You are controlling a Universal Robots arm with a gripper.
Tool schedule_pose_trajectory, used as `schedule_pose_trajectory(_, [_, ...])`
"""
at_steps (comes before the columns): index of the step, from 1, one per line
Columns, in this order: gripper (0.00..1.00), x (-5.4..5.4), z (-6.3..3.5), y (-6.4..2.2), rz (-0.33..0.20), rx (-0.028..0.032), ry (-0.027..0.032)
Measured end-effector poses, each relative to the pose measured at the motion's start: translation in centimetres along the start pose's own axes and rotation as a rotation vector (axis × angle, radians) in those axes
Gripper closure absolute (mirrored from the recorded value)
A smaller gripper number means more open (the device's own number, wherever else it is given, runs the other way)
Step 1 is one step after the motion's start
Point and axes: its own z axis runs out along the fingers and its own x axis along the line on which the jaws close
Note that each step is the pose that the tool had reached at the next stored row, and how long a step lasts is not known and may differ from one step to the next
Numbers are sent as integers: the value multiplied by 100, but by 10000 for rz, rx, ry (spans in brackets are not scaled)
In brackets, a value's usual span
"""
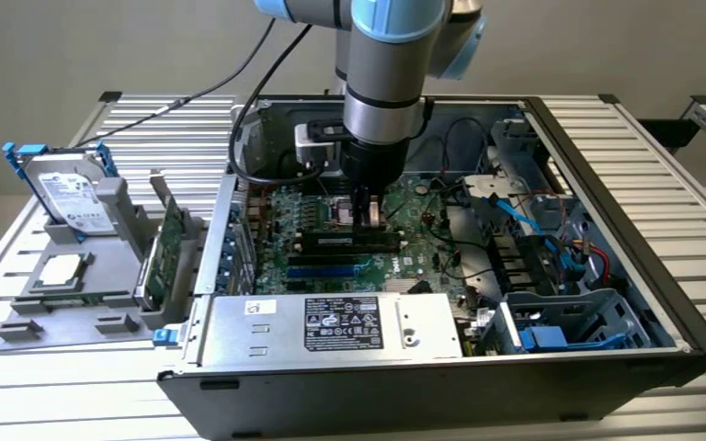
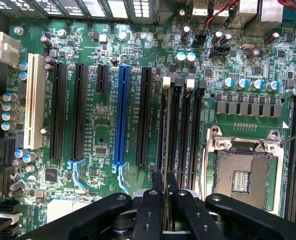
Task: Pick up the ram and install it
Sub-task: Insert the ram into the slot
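Note:
In the exterior view my gripper (image 1: pixel 371 219) reaches down into the open computer case (image 1: pixel 623 230), just over the motherboard's memory slots (image 1: pixel 347 242). In the wrist view the two black fingertips (image 2: pixel 155 192) stand close together, shut on the ram (image 2: pixel 162 145). The ram shows edge-on as a thin dark-green strip running away from the gripper (image 2: pixel 164 189). It lies along the memory slot (image 2: pixel 174 130) nearest the black expansion slot (image 2: pixel 144 115). Whether its lower edge is seated in the slot is hidden.
An empty processor socket (image 2: pixel 243 175) lies beside the memory slots, and a blue expansion slot (image 2: pixel 122 115) on the other side. The power supply (image 1: pixel 328 322) and drive cages (image 1: pixel 574 312) crowd the case. A grey holder (image 1: pixel 71 303) at the exterior view's left carries a hard drive (image 1: pixel 69 197), processor chip (image 1: pixel 62 268) and green expansion card (image 1: pixel 172 243).

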Motion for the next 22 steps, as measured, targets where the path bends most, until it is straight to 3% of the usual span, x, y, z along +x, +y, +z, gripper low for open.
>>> schedule_pose_trajectory(22, [86,1,-22,1,-122,-4,17])
